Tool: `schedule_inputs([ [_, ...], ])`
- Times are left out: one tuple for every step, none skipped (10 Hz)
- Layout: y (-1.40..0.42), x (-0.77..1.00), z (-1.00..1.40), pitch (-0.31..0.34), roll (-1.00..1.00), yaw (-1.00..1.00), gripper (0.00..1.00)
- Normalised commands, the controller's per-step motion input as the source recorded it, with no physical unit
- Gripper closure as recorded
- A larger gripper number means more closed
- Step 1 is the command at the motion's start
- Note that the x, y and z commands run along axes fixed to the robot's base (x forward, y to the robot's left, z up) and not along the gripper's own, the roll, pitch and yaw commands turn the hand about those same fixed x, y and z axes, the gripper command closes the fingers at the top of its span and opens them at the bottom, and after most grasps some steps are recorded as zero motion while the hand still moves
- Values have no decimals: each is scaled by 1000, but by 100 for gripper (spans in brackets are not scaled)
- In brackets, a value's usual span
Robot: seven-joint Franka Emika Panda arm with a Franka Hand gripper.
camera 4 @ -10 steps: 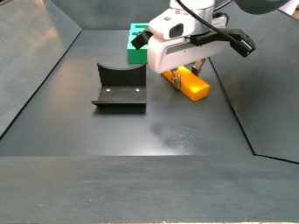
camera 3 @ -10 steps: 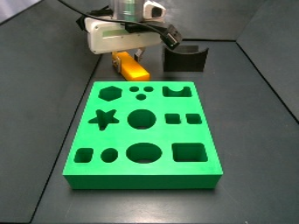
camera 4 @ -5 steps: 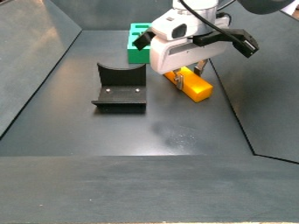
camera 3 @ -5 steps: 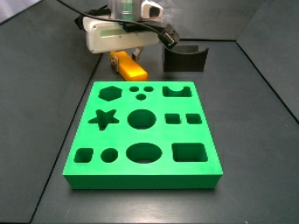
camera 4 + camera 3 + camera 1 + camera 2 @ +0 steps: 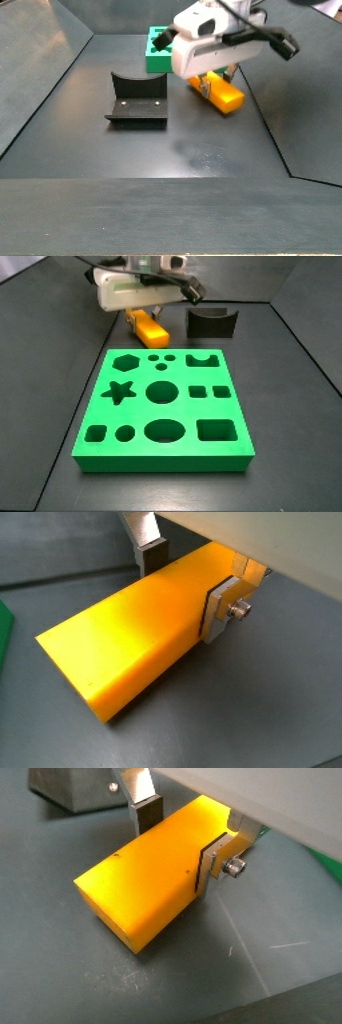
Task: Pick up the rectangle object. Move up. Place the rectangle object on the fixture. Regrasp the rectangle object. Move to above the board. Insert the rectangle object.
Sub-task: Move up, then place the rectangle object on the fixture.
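Observation:
The orange-yellow rectangle object [image 5: 127,637] sits between the fingers of my gripper [image 5: 187,582], which is shut on its far end with one pad on each long side; both wrist views show this [image 5: 181,838]. In both side views the gripper [image 5: 144,310] holds the rectangle object [image 5: 148,329] tilted, low over the dark floor. It is behind the green board [image 5: 140,413] and left of the dark fixture [image 5: 211,323]. In a side view the rectangle object [image 5: 222,95] is right of the fixture [image 5: 136,98].
The board's end [image 5: 156,55] shows behind the gripper [image 5: 214,78]. Dark walls ring the floor. In a wrist view the fixture [image 5: 74,788] lies beyond the rectangle object [image 5: 147,883], with a green board edge [image 5: 327,858] to the side.
The gripper has risen a little, and the rectangle object has come up slightly with it. The board and fixture have not moved.

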Motion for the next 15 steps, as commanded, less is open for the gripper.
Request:
schedule_inputs([
  [14, -24, 616, 36, 6, 3, 100],
  [16, -18, 383, 41, 14, -3, 100],
  [14, -16, 229, 38, 19, -9, 100],
  [0, 0, 1000, 0, 0, 0, 100],
  [-1, 1, 1000, 2, 3, -3, 100],
  [0, -5, 1000, 8, 6, -4, 100],
  [3, -9, 1000, 14, 12, -6, 100],
  [5, -12, 1000, 15, 15, -7, 100],
  [11, -17, 1000, 22, 23, -9, 100],
  [13, -18, 1000, 25, 27, -10, 100],
  [16, -12, 842, 36, 33, -11, 100],
  [17, -6, 678, 47, 37, -11, 100],
  [17, 1, 514, 56, 40, -10, 100],
  [17, 5, 292, 68, 43, -8, 100],
  [92, 1000, 114, -5, -13, -1000, 100],
])
